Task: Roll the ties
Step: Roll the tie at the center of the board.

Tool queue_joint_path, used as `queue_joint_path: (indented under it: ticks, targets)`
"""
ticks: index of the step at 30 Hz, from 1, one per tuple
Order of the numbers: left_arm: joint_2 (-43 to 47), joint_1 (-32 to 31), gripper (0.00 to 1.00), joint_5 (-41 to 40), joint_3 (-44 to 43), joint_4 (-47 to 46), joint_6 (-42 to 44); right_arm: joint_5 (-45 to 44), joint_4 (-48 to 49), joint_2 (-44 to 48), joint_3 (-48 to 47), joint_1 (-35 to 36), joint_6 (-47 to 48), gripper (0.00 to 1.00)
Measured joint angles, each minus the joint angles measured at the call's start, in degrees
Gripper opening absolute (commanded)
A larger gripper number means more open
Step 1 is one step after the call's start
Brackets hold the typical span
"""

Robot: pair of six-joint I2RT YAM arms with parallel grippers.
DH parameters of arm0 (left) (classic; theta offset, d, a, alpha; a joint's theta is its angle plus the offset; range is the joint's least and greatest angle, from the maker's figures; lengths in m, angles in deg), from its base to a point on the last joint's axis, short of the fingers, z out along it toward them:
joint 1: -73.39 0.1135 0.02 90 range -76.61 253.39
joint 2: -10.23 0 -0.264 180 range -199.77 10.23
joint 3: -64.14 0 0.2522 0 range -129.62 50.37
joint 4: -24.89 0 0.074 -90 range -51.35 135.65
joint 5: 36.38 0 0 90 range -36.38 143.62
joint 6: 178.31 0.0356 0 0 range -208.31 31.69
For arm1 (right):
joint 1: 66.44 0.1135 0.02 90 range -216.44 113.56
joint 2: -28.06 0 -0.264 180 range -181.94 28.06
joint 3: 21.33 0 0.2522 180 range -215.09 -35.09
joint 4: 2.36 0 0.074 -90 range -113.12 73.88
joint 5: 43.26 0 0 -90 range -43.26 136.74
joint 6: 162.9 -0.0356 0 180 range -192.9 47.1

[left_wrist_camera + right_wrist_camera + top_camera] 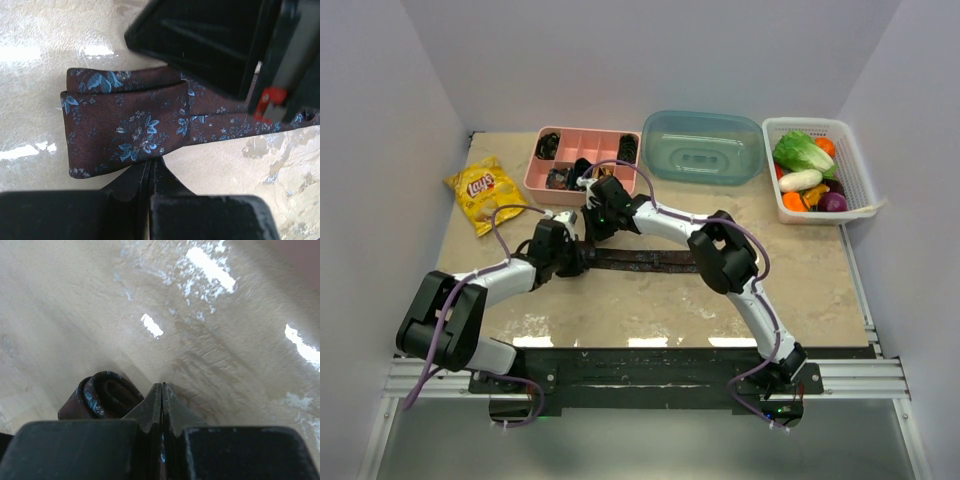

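Barely begun | tie [642, 260]: one end coiled; rest flat | left tool [152, 167] clenched; right tool [161, 390] clenched beside coil [107, 392]

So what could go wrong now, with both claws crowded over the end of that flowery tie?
The tie's started coil lies beside the right gripper's shut fingers, not between them, so it may spring open. The left gripper meets only the fold's edge and could slip off. Both grippers crowd one spot and might bump.
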Motion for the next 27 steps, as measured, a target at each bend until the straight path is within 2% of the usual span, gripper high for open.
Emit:
queue_joint_path:
  ticks: [14, 19, 25, 27]
  targets:
    - [-0.07, -0.24, 0.00, -1.31, -0.17, -0.13, 0.07, 0.11, -0.57, 2.40, 3.43, 0.57, 1.27, 0.01]
    - [2.86, -0.24, 0.00, -3.28, -0.04, 4.02, 0.00, -2.01, -1.22, 2.62, 3.30, 0.59, 1.22, 0.01]
    - [10.60, -0.24, 0.11, -4.83, 1.55, 7.98, -1.29, -6.86, -3.37, 3.13, 2.16, 0.55, 1.11, 0.01]
    - [13.35, -0.24, 0.17, -5.25, 1.90, 9.38, -1.92, -8.09, -3.45, 3.52, 2.10, 0.46, 1.11, 0.01]
